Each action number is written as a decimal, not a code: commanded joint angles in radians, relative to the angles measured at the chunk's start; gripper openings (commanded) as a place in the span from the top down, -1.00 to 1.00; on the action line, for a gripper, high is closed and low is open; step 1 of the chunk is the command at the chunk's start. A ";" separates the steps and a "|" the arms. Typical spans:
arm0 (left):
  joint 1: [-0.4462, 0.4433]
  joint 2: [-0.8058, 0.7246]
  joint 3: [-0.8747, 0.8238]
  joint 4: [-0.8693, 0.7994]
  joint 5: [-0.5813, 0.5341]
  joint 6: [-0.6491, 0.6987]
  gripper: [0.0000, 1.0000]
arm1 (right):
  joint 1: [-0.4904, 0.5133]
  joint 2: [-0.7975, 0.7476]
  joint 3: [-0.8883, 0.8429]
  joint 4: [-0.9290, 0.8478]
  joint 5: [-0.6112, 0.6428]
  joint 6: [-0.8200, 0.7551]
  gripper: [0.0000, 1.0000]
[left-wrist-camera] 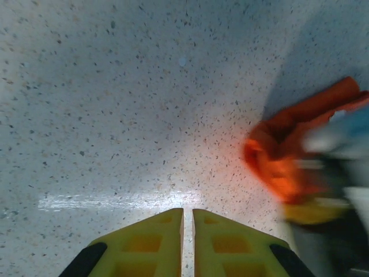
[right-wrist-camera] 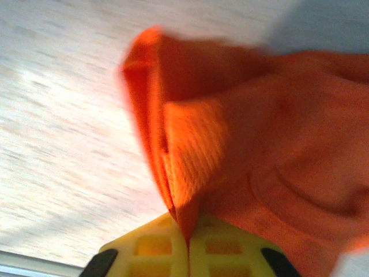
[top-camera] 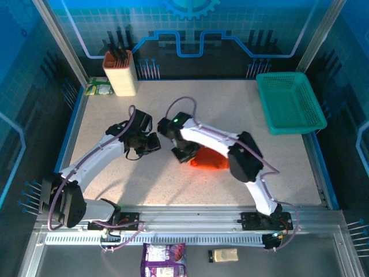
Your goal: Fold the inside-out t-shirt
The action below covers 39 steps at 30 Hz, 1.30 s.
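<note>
**Top external view: right arm pinches the shirt, left arm holds nothing**

You have the inside-out t-shirt [top-camera: 210,160] bunched in a small orange-red heap on the table [top-camera: 242,184], just off centre toward 5 o'clock. The teal basket [top-camera: 288,104] sits well apart at 2 o'clock.

Your right arm [top-camera: 213,138] slants from its base toward 10 o'clock, crossing above the heap. Its wrist folds back down, so the right gripper [top-camera: 184,154] meets the shirt's 9 o'clock edge. On the right wrist camera, the right gripper [right-wrist-camera: 188,222] has its fingers closed on a fold of the t-shirt [right-wrist-camera: 259,144].

Your left arm [top-camera: 98,156] arcs from its base toward 1 o'clock, and the left gripper [top-camera: 151,144] points toward 3 o'clock, near the right wrist. On the left wrist camera, the left gripper [left-wrist-camera: 188,212] has its fingers together with nothing between them. The t-shirt [left-wrist-camera: 277,156] lies at 3 o'clock, apart from them.
</note>
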 commanded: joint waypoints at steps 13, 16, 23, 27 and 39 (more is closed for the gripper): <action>-0.037 -0.042 -0.003 0.052 0.074 -0.049 0.67 | -0.213 -0.355 -0.329 0.459 -0.466 0.059 0.02; -0.127 0.057 0.014 0.111 0.091 -0.084 0.70 | -0.346 -0.447 -0.518 0.501 -0.516 0.025 0.05; -0.235 0.294 0.026 0.232 0.105 -0.141 0.74 | -0.547 -0.415 -0.688 0.634 -0.710 -0.056 0.12; -0.217 0.366 0.046 0.197 -0.014 -0.086 0.77 | -0.567 -0.346 -0.735 0.681 -0.692 -0.055 0.14; -0.120 0.396 0.175 0.221 0.018 0.064 0.75 | -0.545 -0.518 -0.832 0.698 -0.585 0.036 0.10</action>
